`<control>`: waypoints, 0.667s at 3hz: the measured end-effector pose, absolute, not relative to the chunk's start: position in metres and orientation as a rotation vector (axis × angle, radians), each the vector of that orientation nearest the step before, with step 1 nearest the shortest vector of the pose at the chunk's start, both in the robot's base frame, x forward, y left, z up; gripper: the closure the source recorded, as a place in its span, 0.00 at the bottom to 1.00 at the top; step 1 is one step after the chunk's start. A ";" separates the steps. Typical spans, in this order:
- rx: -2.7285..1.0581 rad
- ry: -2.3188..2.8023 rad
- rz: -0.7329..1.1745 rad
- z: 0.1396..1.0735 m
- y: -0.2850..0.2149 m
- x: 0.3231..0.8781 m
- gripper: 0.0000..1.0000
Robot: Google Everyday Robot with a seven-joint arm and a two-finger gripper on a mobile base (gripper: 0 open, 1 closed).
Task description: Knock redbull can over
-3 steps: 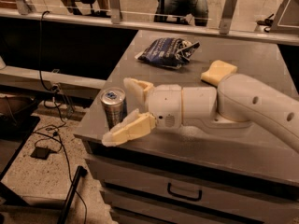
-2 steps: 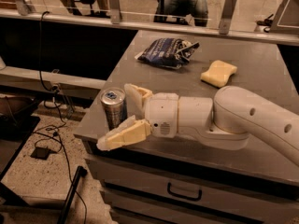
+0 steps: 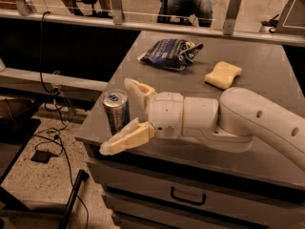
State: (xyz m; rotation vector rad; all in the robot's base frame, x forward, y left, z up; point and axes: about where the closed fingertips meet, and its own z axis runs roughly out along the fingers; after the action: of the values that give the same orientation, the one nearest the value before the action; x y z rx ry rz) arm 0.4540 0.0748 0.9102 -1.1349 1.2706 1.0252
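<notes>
The redbull can [image 3: 116, 110] stands upright near the front left corner of the grey table [image 3: 267, 70]. It is slim and silver-and-blue, and its silver top shows. My gripper [image 3: 123, 115] reaches in from the right on a white arm. Its two tan fingers are open, one [image 3: 137, 90] behind the can and one [image 3: 126, 138] in front of it, so the can sits between them. I cannot tell whether either finger touches the can.
A dark blue foil snack bag [image 3: 170, 53] lies at the back of the table. A yellow sponge [image 3: 222, 74] lies to its right. Drawers [image 3: 190, 197] sit under the tabletop. Cables [image 3: 52, 142] lie on the floor at left. A glass rail [image 3: 143, 20] runs behind.
The arm has barely moved, and the open fingers are still around the can. The can still stands upright in the same place.
</notes>
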 end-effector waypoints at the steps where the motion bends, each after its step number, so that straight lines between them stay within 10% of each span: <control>1: -1.145 1.257 1.014 0.911 0.076 0.453 0.00; 2: -1.134 1.293 1.041 0.907 0.076 0.453 0.00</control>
State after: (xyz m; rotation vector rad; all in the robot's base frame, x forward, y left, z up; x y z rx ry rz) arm 0.4529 0.0764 0.9072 -1.1337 1.2930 1.0411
